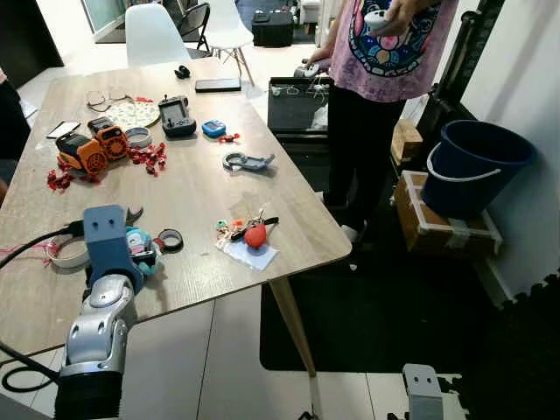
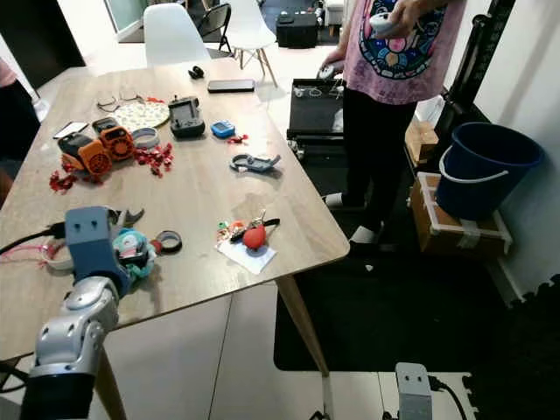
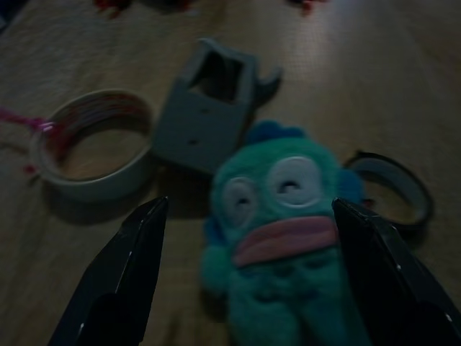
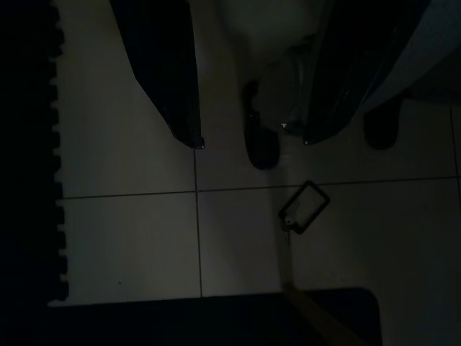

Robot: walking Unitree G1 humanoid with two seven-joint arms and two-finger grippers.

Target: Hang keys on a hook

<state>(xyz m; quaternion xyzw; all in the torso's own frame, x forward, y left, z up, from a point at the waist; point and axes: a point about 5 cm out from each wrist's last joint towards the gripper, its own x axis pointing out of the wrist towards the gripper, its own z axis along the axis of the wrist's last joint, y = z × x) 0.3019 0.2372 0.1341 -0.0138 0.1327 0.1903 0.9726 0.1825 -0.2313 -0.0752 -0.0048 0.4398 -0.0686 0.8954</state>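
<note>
The keys [image 1: 254, 233], a small bunch with a round red tag, lie on a clear plastic bag near the wooden table's [image 1: 201, 192] front right corner. A grey hook-shaped piece [image 1: 247, 161] rests mid-table. My left arm [image 1: 103, 262] reaches over the table's front left part. Its gripper [image 3: 246, 209] is open, one black finger [image 3: 130, 267] on each side of a teal plush toy [image 3: 277, 216], close above it. The keys lie to the right of this gripper. My right gripper [image 4: 250, 142] hangs low, open, pointing at the tiled floor.
A tape roll [image 3: 94, 144], a grey plastic block [image 3: 209, 108] and a black ring [image 1: 170, 239] lie by the plush. Orange gadgets and red bits [image 1: 92, 149] sit further back. A person [image 1: 385, 52] stands at the table's right side; a blue bucket [image 1: 477, 162] stands on a box.
</note>
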